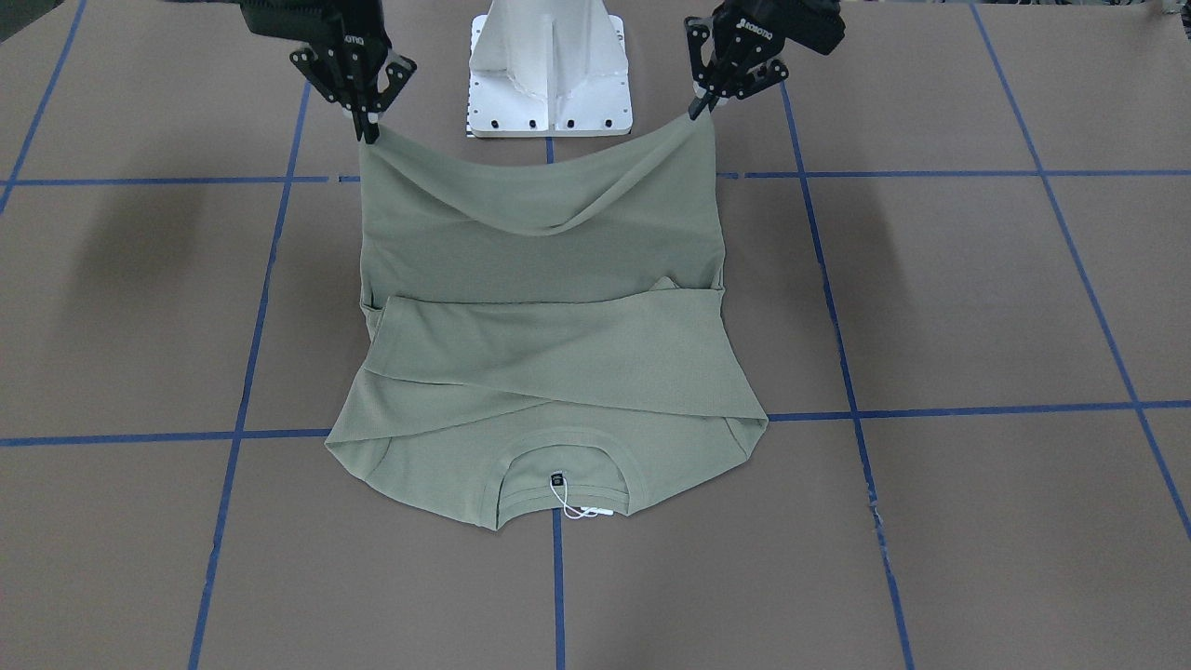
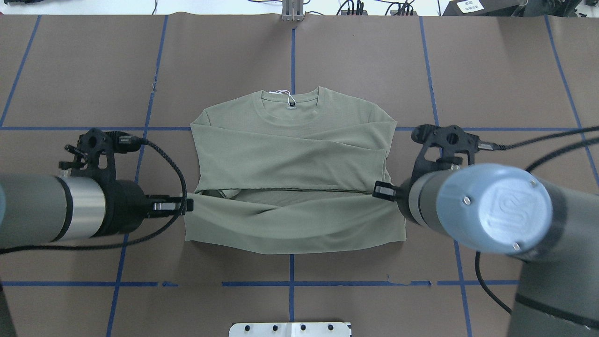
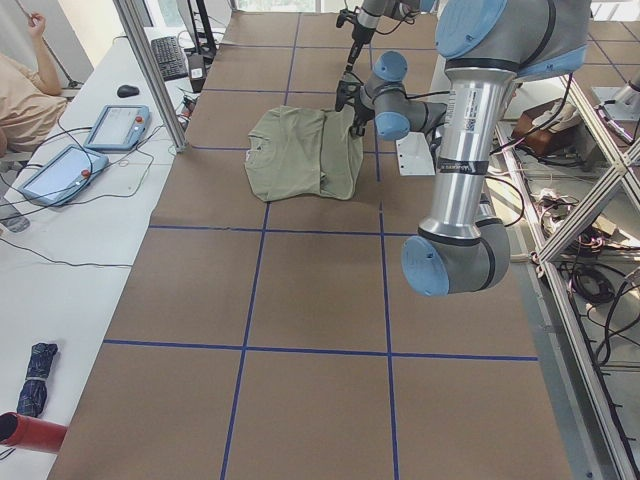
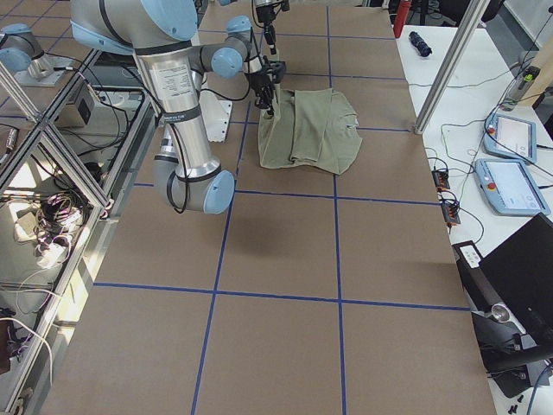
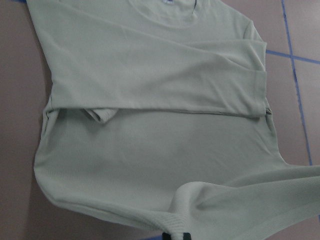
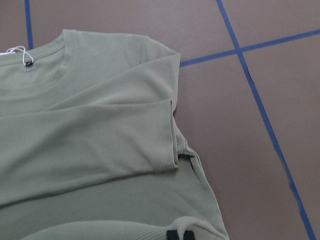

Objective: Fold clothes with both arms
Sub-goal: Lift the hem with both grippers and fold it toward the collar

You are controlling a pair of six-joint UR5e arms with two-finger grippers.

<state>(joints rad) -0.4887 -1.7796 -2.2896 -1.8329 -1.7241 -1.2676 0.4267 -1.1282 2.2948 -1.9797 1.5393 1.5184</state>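
Note:
The pale sage-green shirt lies on the brown table with both sleeves folded across its chest. Its collar and dark neck label point away from the robot. My left gripper is shut on one corner of the bottom hem, and my right gripper is shut on the other. Both hold the hem up above the table, so it sags between them. In the overhead view the left gripper and right gripper stand at the two sides of the shirt. The wrist views show ribbed hem at the fingertips.
The white base pedestal stands just behind the lifted hem. Blue tape lines cross the brown table. A side table with tablets and an operator lies beyond the table's far edge.

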